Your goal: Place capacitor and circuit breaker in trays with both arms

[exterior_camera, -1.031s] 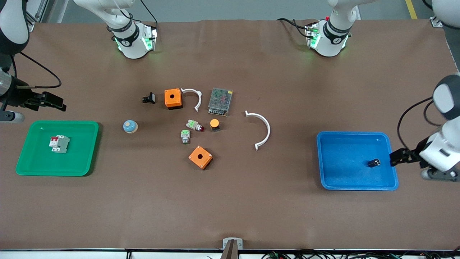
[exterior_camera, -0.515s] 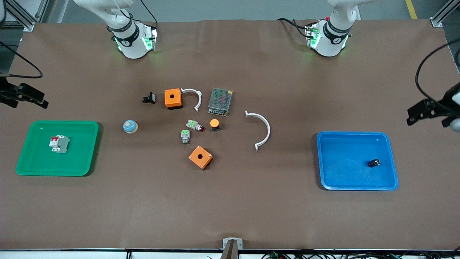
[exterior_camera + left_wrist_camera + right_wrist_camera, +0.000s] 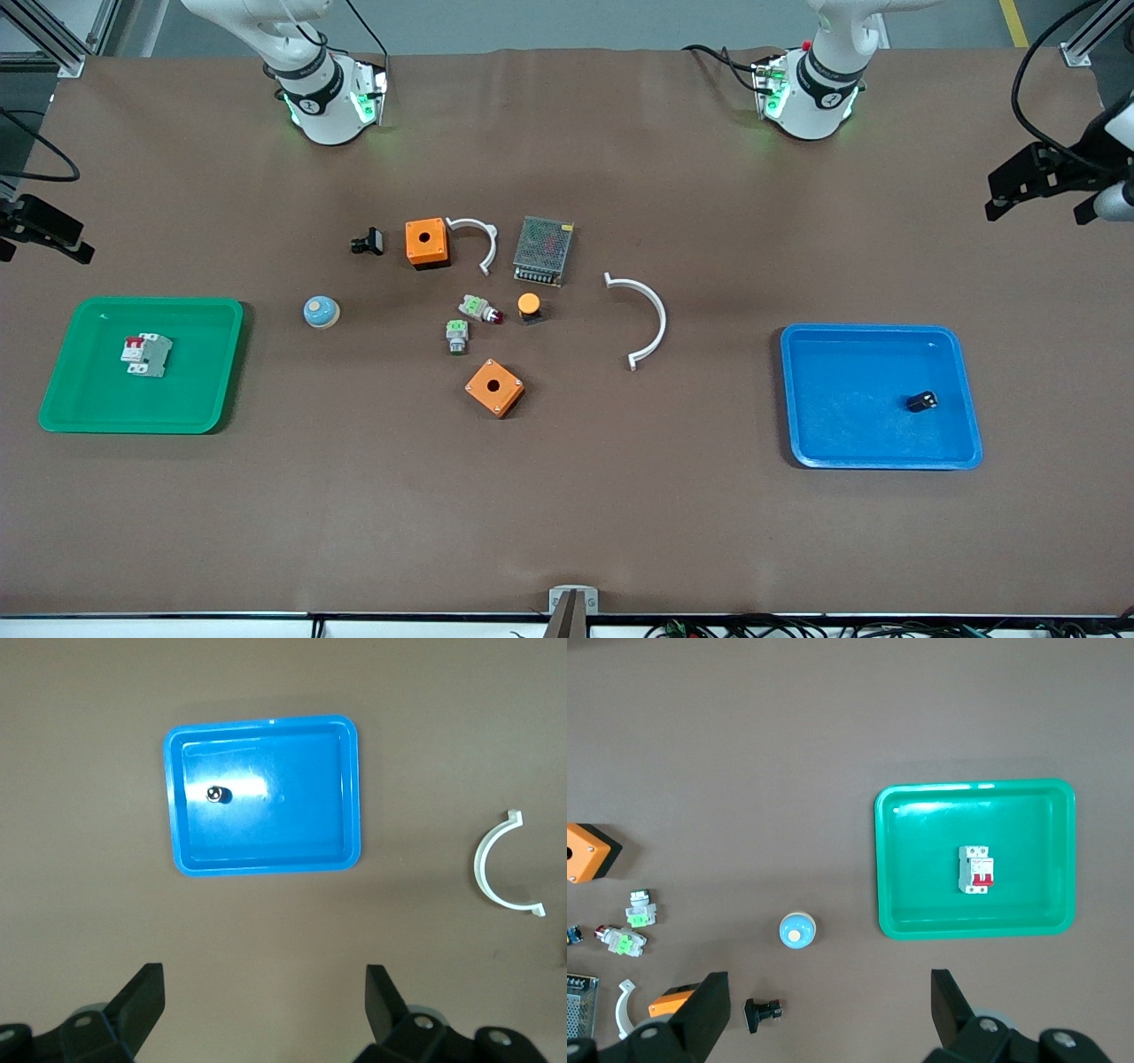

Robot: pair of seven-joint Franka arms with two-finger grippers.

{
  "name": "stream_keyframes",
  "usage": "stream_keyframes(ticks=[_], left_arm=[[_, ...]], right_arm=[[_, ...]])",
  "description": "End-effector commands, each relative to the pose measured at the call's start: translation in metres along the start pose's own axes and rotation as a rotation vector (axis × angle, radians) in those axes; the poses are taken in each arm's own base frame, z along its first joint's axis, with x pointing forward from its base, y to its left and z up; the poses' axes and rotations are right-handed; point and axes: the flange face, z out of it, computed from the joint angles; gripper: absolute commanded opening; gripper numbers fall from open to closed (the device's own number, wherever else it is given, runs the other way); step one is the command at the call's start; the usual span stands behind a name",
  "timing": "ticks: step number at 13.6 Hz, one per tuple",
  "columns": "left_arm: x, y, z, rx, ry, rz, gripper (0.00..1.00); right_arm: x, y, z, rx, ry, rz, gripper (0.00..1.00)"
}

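The capacitor (image 3: 922, 401), a tiny black cylinder, lies in the blue tray (image 3: 850, 452) at the left arm's end of the table. It also shows in the left wrist view (image 3: 215, 795). The circuit breaker (image 3: 146, 354), grey with red levers, lies in the green tray (image 3: 106, 416) at the right arm's end; it also shows in the right wrist view (image 3: 975, 870). My left gripper (image 3: 1036, 190) is open and empty, high up by the table's edge, off the blue tray (image 3: 263, 979). My right gripper (image 3: 42, 235) is open and empty, high up off the green tray (image 3: 830, 988).
Mid-table lie two orange boxes (image 3: 426, 243) (image 3: 494, 387), two white arcs (image 3: 645, 319) (image 3: 478, 239), a mesh-topped metal box (image 3: 543, 250), an orange-capped button (image 3: 529, 307), two green-topped parts (image 3: 457, 336), a black clip (image 3: 368, 241) and a blue dome (image 3: 320, 312).
Both grippers have drawn away from their trays, rising toward the table's ends and the robots' side. The capacitor and the circuit breaker have not moved.
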Motion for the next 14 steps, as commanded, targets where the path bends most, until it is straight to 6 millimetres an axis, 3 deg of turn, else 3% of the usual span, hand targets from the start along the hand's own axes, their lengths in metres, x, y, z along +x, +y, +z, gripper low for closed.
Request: stream_keyframes(ticks=[1,5,14], left_arm=[[-0.023,0.003,-0.004,-0.011,-0.002,-0.006,1.0],[-0.01,0.005,0.011,-0.054,-0.015,-0.033,1.0],[-0.003,0.006,0.006,-0.042,-0.013,-0.036,1.0]], right_arm=[[0.001,-0.001,-0.019,-0.003,0.029,0.001,1.0],[0.002,-0.003,-0.033,-0.004,0.059,-0.003,1.0],[0.002,-0.007,-0.033,-0.004,0.058,-0.009,1.0]])
